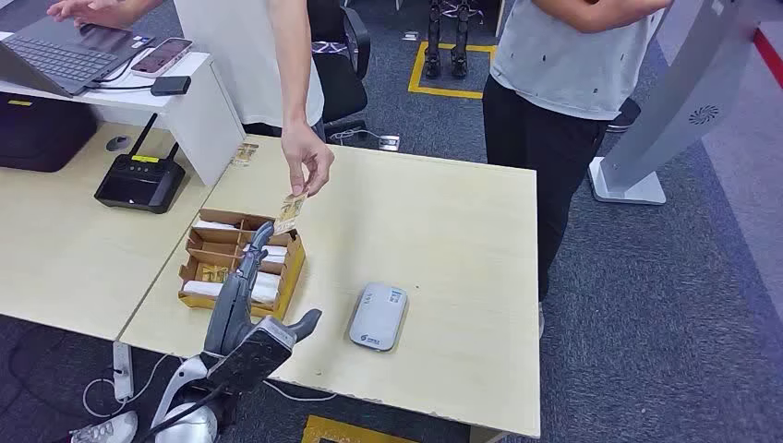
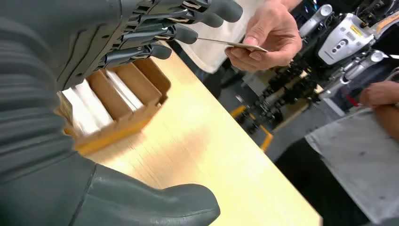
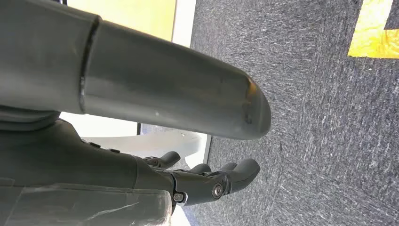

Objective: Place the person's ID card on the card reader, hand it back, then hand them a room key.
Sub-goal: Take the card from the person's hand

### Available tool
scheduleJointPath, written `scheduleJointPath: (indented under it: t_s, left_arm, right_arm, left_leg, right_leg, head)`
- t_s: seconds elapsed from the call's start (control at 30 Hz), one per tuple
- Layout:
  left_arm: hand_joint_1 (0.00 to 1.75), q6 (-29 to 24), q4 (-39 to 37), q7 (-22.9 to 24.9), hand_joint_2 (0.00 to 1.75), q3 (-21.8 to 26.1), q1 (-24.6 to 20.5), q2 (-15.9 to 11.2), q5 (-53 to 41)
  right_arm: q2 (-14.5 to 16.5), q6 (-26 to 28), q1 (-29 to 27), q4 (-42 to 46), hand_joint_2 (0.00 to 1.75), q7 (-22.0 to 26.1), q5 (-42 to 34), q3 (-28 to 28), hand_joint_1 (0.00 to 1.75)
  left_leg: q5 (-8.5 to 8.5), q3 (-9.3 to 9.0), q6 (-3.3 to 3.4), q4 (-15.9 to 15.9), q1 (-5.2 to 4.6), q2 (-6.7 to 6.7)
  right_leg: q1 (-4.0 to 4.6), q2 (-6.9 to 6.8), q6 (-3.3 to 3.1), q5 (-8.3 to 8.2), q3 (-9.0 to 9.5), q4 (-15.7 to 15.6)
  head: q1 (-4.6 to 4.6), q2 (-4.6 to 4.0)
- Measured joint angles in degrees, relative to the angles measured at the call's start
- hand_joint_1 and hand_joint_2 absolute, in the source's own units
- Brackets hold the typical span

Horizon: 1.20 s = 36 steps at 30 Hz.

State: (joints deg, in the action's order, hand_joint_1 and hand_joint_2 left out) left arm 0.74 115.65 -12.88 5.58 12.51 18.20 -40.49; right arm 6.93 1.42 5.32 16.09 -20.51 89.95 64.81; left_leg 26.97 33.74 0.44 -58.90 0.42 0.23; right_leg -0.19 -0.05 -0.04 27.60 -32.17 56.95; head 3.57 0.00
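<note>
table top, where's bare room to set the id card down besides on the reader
Bare wood lies right of the card reader out to the table edge, and across the far strip behind it. Between the reader and the cardboard box there is a narrower patch. It is crowded by the box: the left hand and a person's hand with the card meet there.

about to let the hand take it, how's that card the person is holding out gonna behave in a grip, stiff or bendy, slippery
The card probably stays stiff: it juts straight out from the person's hand without drooping. It looks very thin and light, so the left hand likely needs a pinch on its flat faces. Its surface looks smooth, so it may slip from a loose hold.
</note>
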Motion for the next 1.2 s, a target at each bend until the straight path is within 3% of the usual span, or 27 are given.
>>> scheduleJointPath:
  t_s: [0.37,0.63,1.0,1.13,1.2]
  left_arm:
    - [0.00,-0.35,-0.03,9.54,1.75,-0.30,-4.83,-1.26,-23.31]
    - [0.00,-0.31,-1.77,15.72,1.75,-1.17,-11.79,-5.16,-46.73]
    - [0.02,-0.59,-4.10,17.51,1.75,-4.37,-14.21,-7.77,-49.55]
    - [1.75,-0.59,-4.59,19.18,1.75,-5.57,-14.71,-8.75,-49.56]
    - [1.75,-0.59,-4.72,19.39,1.75,-6.09,-14.85,-9.10,-49.56]
  right_arm:
    - [0.00,-0.45,0.09,-0.02,0.00,0.82,0.03,-0.25,0.00]
    - [0.00,-0.77,0.31,-0.10,0.00,1.09,0.03,-1.50,0.00]
    - [0.00,-0.83,0.36,-0.13,0.00,1.08,0.03,-2.14,0.00]
    - [0.00,-0.83,0.36,-0.13,0.00,1.11,0.03,-2.33,0.00]
    - [0.00,-0.83,0.36,-0.13,0.00,1.13,0.03,-2.42,0.00]
  left_leg:
    - [-0.03,-0.01,-0.04,0.00,0.01,-0.01]
    - [-0.06,-0.02,-0.06,0.00,0.03,-0.01]
    - [-0.06,-0.02,-0.05,0.00,0.03,0.00]
    - [-0.07,-0.02,-0.05,0.00,0.03,0.00]
    - [-0.07,-0.02,-0.05,0.00,0.03,0.00]
  right_leg:
    - [0.00,-0.01,-0.01,-0.02,0.01,0.01]
    - [0.02,0.00,-0.05,-0.04,0.01,0.03]
    - [0.01,0.01,-0.05,-0.04,0.00,0.02]
    - [0.02,0.00,-0.05,-0.04,0.01,0.02]
    - [0.02,0.01,-0.05,-0.04,0.01,0.02]
  head:
    - [0.01,0.00]
    - [0.01,0.00]
    - [0.00,0.00]
    - [0.01,0.00]
    - [0.00,0.00]
